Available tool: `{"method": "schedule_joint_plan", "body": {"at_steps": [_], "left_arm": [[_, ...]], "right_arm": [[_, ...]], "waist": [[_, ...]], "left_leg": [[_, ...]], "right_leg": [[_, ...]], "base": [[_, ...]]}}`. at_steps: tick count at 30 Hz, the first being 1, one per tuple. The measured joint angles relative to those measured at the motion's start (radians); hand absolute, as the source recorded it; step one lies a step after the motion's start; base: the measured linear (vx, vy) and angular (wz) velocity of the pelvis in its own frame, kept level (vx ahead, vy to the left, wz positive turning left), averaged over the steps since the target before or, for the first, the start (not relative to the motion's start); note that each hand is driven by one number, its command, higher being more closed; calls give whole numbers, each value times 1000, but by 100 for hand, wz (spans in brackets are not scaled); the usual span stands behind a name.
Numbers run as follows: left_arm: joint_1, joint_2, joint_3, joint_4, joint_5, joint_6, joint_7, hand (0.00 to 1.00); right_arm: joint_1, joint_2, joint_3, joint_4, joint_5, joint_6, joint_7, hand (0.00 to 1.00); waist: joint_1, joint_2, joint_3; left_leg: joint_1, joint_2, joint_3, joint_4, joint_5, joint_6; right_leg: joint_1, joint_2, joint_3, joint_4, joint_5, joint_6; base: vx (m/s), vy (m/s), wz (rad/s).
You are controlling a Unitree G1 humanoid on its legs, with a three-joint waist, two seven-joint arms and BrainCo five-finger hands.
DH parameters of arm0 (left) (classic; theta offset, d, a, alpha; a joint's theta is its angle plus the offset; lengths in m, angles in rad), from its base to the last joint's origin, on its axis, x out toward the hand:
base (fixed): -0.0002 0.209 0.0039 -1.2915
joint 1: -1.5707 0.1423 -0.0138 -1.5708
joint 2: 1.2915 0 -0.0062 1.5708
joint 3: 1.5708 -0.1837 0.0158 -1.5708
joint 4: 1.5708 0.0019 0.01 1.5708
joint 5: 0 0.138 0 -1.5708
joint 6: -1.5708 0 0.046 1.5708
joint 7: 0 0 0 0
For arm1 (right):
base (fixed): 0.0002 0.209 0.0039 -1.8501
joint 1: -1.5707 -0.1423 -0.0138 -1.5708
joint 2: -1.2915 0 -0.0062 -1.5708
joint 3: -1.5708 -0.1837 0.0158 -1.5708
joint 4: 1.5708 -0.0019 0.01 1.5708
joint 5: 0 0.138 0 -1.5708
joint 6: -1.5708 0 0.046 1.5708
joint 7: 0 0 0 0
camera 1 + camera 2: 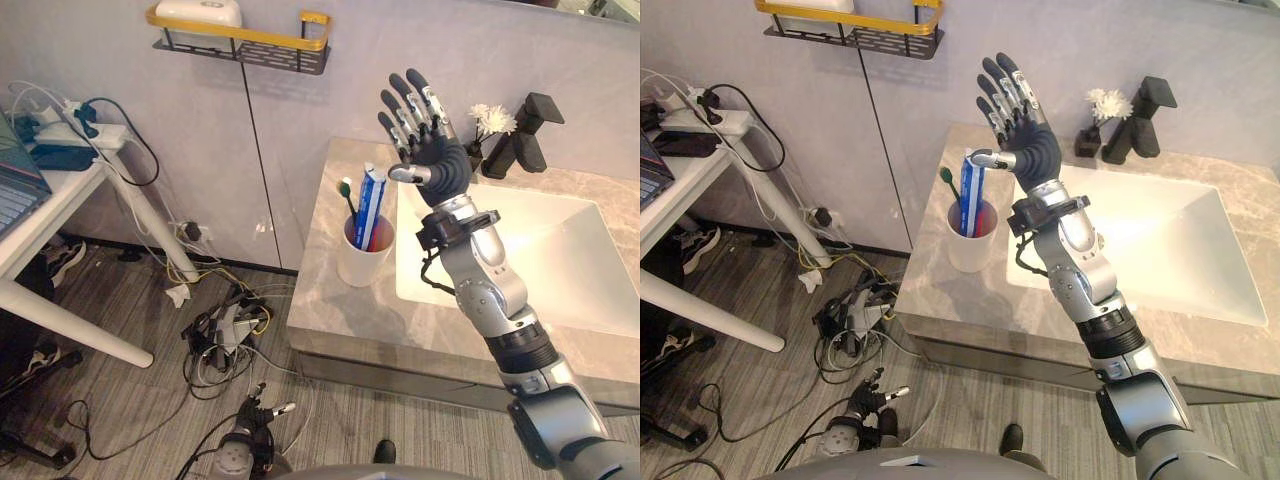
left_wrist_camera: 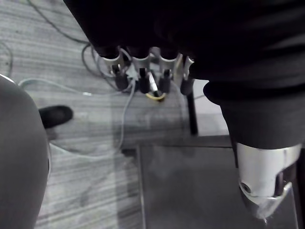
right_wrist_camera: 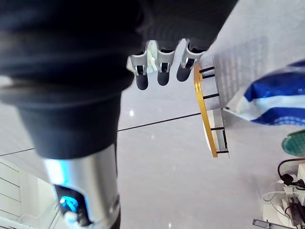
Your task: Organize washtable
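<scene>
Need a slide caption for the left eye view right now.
Right hand raised open beside the toothpaste tube and toothbrush standing in the white cup on the marble counter, left of the sink.

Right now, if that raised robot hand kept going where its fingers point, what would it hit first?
Probably the wall, close beside the shelf. The right robot hand is open, fingers aimed up at it; depth is unclear.

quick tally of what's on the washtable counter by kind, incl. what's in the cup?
white cup: 1
toothpaste tube: 1, in the cup
green toothbrush: 1, in the cup
black faucet: 1
flower vase: 1
Total: 5
</scene>
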Motion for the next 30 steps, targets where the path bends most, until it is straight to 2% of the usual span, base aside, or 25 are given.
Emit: {"method": "schedule_joint_plan", "body": {"at_steps": [3,7,12,14,17,19,24,27,29,30], "left_arm": [[2,1,0,0,0,0,4,0],[3,1,0,1,12,0,4,0],[2,2,-1,3,19,-1,4,0],[2,3,0,4,26,-1,4,0],[-1,6,-1,19,39,-3,4,0],[-19,7,0,51,48,-3,4,0],[-20,8,11,79,60,-4,3,0],[-18,-5,68,90,76,-2,2,0],[-16,-8,95,91,76,-2,3,0],[-16,-12,125,100,78,-2,3,0]], "right_arm": [[-3,-1,-22,-26,0,-2,-8,0],[-15,-2,-57,-81,-1,-41,-12,0],[-22,-7,-121,-100,-2,-48,-20,0],[-23,-19,-151,-120,-6,-64,-22,0],[-17,-30,-241,-148,-20,-80,-35,0],[21,-63,-326,-195,-21,-110,-42,0],[138,-83,-516,-268,-31,-133,-60,0],[279,-82,-721,-304,-60,-166,-85,0],[356,-71,-807,-347,-61,-181,-98,0],[409,-49,-875,-359,-61,-202,-107,0]], "waist": [[-1,0,0],[-3,-1,-1],[-8,-2,-2],[-11,-3,-3],[-28,-5,-4],[-33,-6,-6],[-58,-10,-24],[-81,-14,-51],[-88,-13,-51],[-103,-10,-59]], "left_leg": [[3,0,2,0,0,0],[11,0,7,0,0,0],[15,0,10,0,3,1],[16,0,10,0,4,1],[29,0,13,0,4,1],[33,0,21,0,3,1],[36,0,34,0,3,2],[39,-1,51,0,2,2],[43,-2,61,0,1,2],[44,-3,66,0,0,3]], "right_leg": [[1,0,1,0,1,-1],[5,0,5,0,2,-2],[6,0,10,0,7,-3],[7,0,10,0,8,-3],[17,0,13,0,8,-2],[16,0,22,0,9,-2],[10,0,30,0,9,-2],[0,0,45,2,10,-2],[-3,0,54,2,9,-1],[-6,0,58,2,7,2]], "base": [[-2,0,-1],[-13,2,-4],[-14,2,-2],[0,0,0],[-6,2,-4],[-15,5,-9],[-8,3,-8],[1,5,-15],[-20,7,-15],[-22,7,-13]]}}
